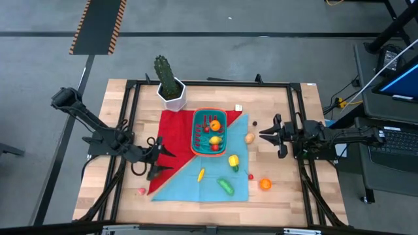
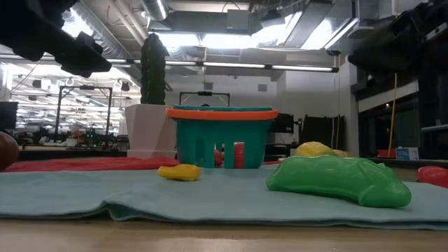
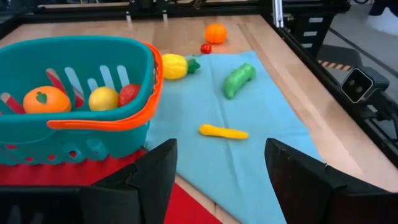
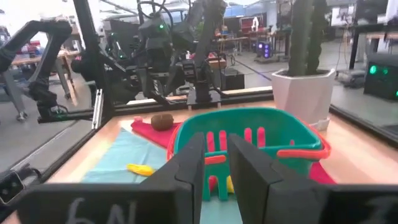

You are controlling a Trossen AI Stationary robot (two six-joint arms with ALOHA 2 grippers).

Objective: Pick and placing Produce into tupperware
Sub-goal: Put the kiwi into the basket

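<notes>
Basket (image 1: 209, 131) sits center of the overhead frame, teal with an orange rim, on the seam where the red cloth (image 1: 175, 130) meets the blue cloth (image 1: 209, 179) on the wooden desk (image 1: 287, 189). Inside it: an orange fruit (image 1: 215, 125), a yellow fruit (image 1: 214, 140), and a red piece (image 1: 215, 147) at the lower end.

Loose produce, all outside the basket: yellow pepper (image 1: 234, 159) just lower right of it, small yellow banana-like piece (image 1: 201, 174) below it, green cucumber (image 1: 226, 187) at the blue cloth's lower edge, orange (image 1: 265, 184) on bare desk at lower right, small red piece (image 1: 251, 176) near it, tan piece (image 1: 249, 138) right of the basket, small dark piece (image 1: 254, 122) above that, pinkish piece (image 1: 142, 191) at the lower left off the cloths.

Cactus in a white pot (image 1: 170, 88) stands above and left of the basket, by the red cloth's upper corner.

Left hand (image 1: 162, 157) is over the red cloth's left side, left of the basket, fingers spread apart with nothing between them; its wrist view shows the yellow piece (image 3: 223, 131) and cucumber (image 3: 239, 80) beyond the open gap.

Right hand (image 1: 268, 134) hangs right of the basket near the tan piece, fingers nearly together, a thin gap only, holding nothing, pointed at the basket (image 4: 252, 146).
</notes>
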